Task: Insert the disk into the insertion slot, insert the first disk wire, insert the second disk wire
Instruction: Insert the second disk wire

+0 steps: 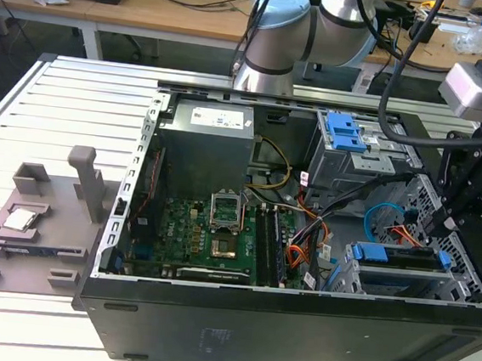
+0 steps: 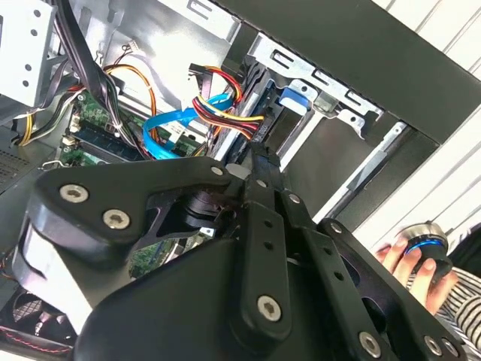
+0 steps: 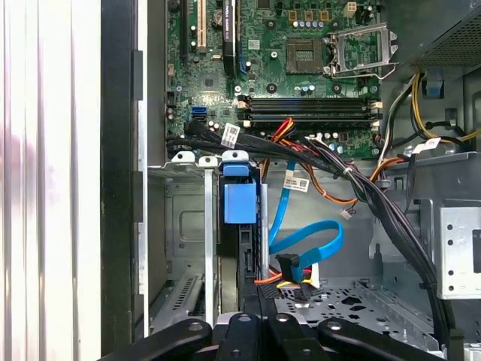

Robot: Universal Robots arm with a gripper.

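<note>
Right behind the disk (image 3: 242,203), seated edge-on in the slot (image 3: 186,226): claw (image 3: 259,301) sits inline with its long axis. Closed.

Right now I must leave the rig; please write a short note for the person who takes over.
The tool is close to one end of the disk, beside the wires; it is closed.
The disk sits in the insertion slot.
Done: disk insertion.
Left: the blue wire and the red-yellow bundle lie by the disk; plugged or not, I cannot tell.
</note>
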